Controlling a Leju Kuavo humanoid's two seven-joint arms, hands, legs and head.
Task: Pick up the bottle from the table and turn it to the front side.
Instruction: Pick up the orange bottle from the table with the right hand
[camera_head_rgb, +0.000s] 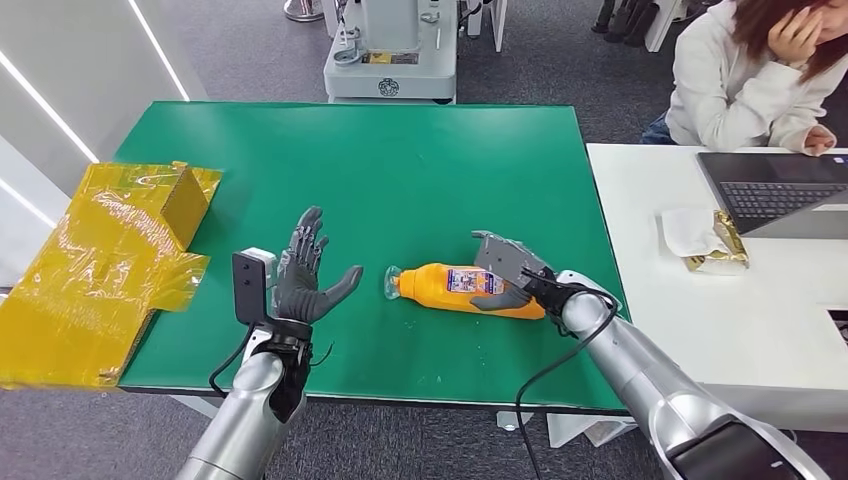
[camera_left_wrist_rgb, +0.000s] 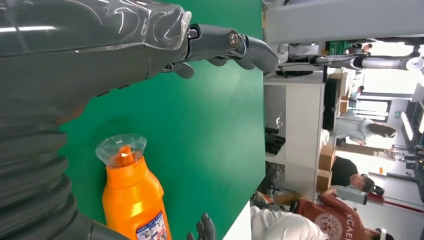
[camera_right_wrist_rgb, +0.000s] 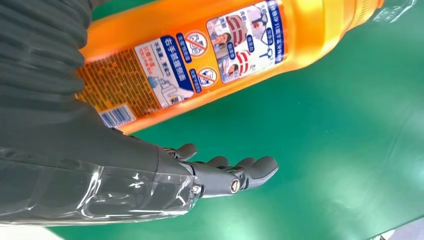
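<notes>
1. An orange bottle lies on its side on the green desk.
2. Its label faces the camera, showing small instruction pictures, warning signs, a block of fine print and a barcode.
3. The right hand sits just beside the bottle, its grey ribbed cover and thumb large in the foreground.
4. The dark fingers reach out over the green surface, apart from the bottle, holding nothing.

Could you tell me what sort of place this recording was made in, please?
Probably a robotics lab or a shared office workspace. A green table holds the test bottle, a person works at a laptop on the white desk alongside, and a machine base stands on grey carpet.
</notes>
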